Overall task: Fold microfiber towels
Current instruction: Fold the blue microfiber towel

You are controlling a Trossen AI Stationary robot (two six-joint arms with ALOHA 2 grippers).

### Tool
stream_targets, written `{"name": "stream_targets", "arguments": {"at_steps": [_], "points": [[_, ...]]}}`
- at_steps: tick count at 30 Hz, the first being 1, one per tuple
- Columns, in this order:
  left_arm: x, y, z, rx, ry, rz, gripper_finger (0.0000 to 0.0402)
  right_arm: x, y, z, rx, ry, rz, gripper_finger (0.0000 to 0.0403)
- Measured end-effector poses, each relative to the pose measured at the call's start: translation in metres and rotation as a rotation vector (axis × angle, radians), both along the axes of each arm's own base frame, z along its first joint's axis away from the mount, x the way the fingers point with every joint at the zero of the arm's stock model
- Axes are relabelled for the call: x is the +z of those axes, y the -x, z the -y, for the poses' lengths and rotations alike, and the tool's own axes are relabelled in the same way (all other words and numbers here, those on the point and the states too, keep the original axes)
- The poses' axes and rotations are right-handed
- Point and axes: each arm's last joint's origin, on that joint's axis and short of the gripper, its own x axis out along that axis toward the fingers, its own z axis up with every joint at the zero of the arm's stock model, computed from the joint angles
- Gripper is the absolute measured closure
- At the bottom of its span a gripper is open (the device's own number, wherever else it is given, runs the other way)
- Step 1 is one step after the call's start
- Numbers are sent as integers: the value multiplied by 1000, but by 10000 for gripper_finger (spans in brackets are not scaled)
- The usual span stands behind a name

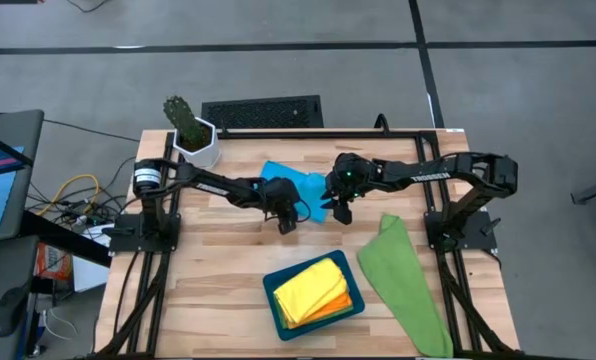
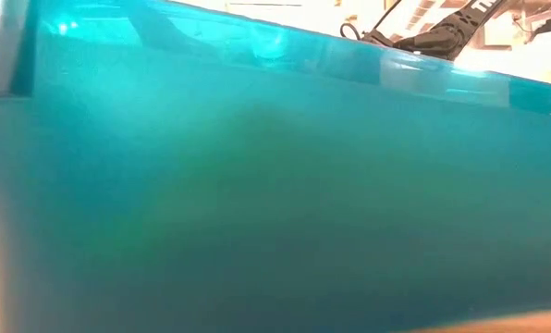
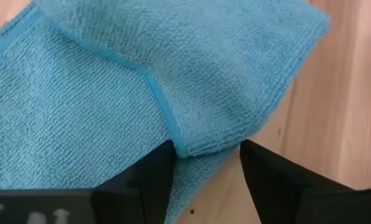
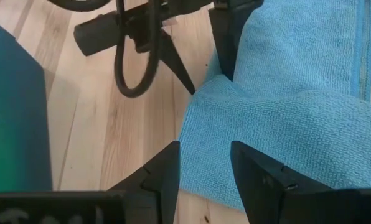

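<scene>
The sky-blue towel (image 1: 296, 180) lies folded over on the wooden table at its middle, with both grippers at its near edge. My left gripper (image 1: 288, 224) is open, and a folded corner of the towel (image 3: 192, 140) lies between its fingers (image 3: 207, 149). My right gripper (image 1: 338, 212) is open too; its fingers (image 4: 204, 149) stand over the towel's near edge (image 4: 201, 134). A green towel (image 1: 403, 280) lies flat on the table at the right. Yellow (image 1: 308, 288) and orange (image 1: 342, 303) towels lie folded in the teal tray (image 1: 269, 283).
A white pot with a cactus (image 1: 193, 140) stands at the far left corner. The teal tray sits at the near middle, and its wall (image 2: 257, 185) fills the low view. Bare wood shows to the left of the tray (image 1: 208, 270).
</scene>
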Motion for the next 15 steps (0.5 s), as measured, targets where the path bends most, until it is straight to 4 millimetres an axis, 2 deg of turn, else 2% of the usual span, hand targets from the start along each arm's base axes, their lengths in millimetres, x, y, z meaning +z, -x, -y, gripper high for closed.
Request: {"name": "stream_targets", "arguments": {"at_steps": [15], "points": [[20,-15,-4,-2,92,37,336,0,0,0,0,-2,-7,236]]}}
